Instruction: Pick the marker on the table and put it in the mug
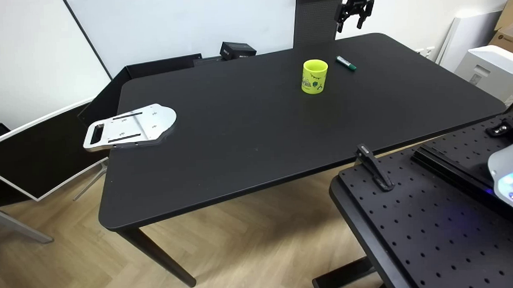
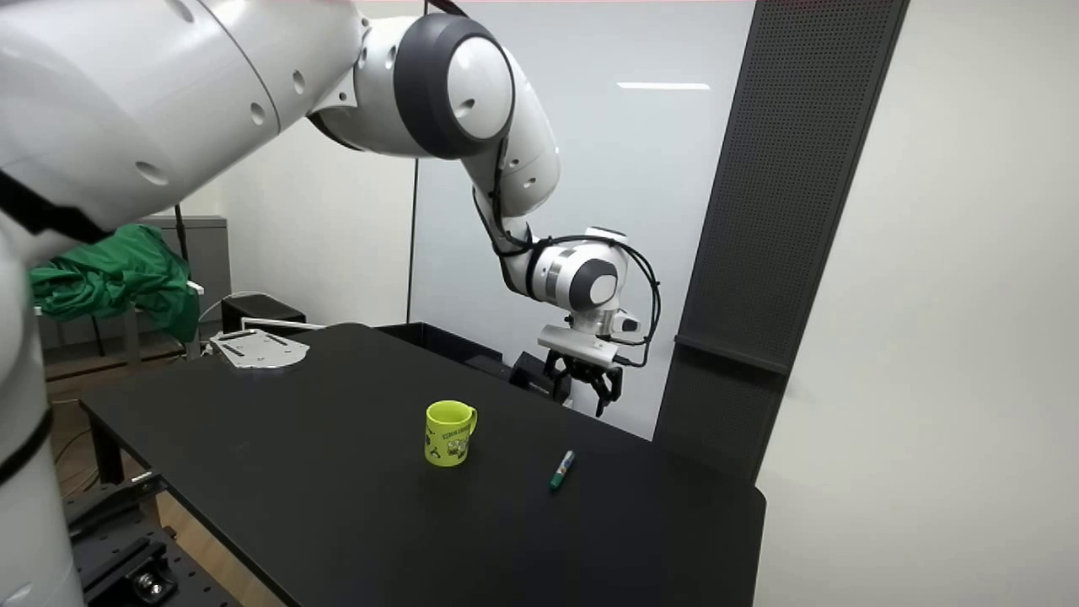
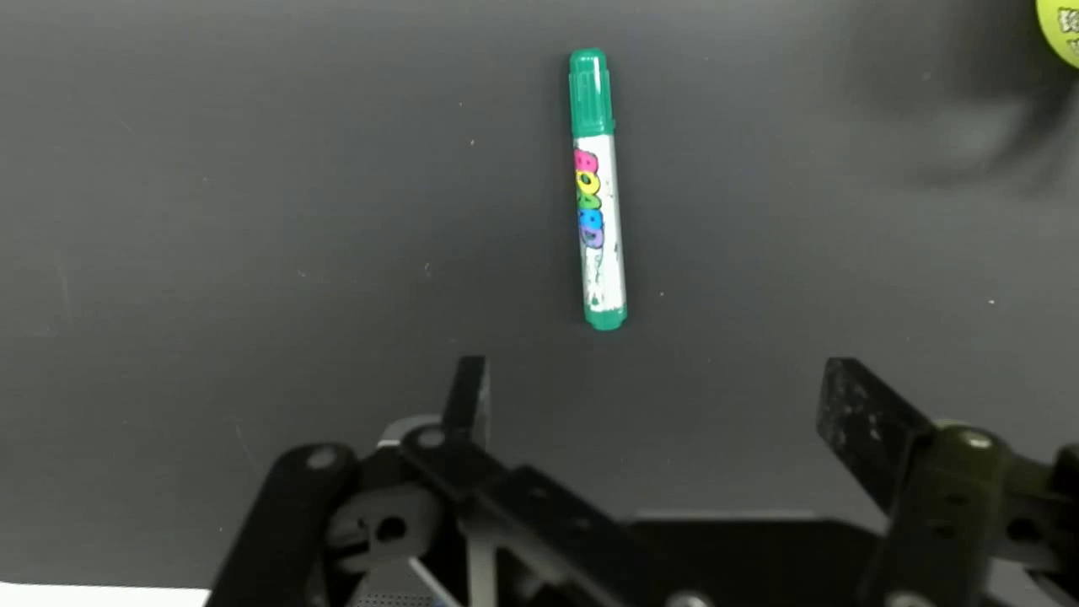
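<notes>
The marker [image 1: 346, 63] has a white barrel with coloured letters and green ends; it lies flat on the black table [image 1: 218, 141]. It also shows in an exterior view [image 2: 562, 470] and in the wrist view [image 3: 599, 194]. The yellow-green mug [image 1: 314, 78] stands upright beside the marker, apart from it; in an exterior view [image 2: 447, 438] its handle shows. Only its edge [image 3: 1064, 32] shows at the wrist view's top right corner. My gripper [image 1: 349, 28] is open and empty, raised above the table's far edge [image 2: 579, 403]. In the wrist view, its fingertips [image 3: 657, 364] are spread below the marker's lower end.
A white metal plate with a handle slot [image 1: 138, 124] lies at the table's far end from the marker [image 2: 261, 347]. A black box [image 1: 237, 50] sits behind the table. A perforated black board [image 1: 413, 224] and a clamp-like black part [image 1: 374, 167] stand by the table's front edge.
</notes>
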Robot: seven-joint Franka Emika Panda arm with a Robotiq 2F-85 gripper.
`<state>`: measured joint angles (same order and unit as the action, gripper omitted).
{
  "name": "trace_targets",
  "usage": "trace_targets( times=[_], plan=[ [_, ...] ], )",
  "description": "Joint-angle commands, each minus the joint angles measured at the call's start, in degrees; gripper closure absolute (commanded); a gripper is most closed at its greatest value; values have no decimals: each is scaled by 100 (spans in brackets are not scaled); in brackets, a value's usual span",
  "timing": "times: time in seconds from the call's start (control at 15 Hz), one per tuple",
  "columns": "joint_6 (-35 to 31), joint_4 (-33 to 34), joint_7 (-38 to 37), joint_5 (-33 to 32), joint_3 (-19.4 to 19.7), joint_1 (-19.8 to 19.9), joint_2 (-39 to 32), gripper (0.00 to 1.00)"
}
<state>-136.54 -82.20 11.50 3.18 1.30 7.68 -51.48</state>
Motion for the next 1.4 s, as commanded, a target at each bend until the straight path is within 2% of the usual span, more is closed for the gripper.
trace_targets(
  times=[0.0,0.67,0.73,0.8,1.33],
  plan=[
    [5,301,-125,-53,-18,53,-393,0],
    [-200,879,-171,-125,56,44,-1294,0],
    [-249,927,-154,-112,38,62,-1358,25],
    [-274,974,-175,-116,53,58,-1406,26],
    [-317,1181,-267,-168,133,63,-1517,81]
  ],
)
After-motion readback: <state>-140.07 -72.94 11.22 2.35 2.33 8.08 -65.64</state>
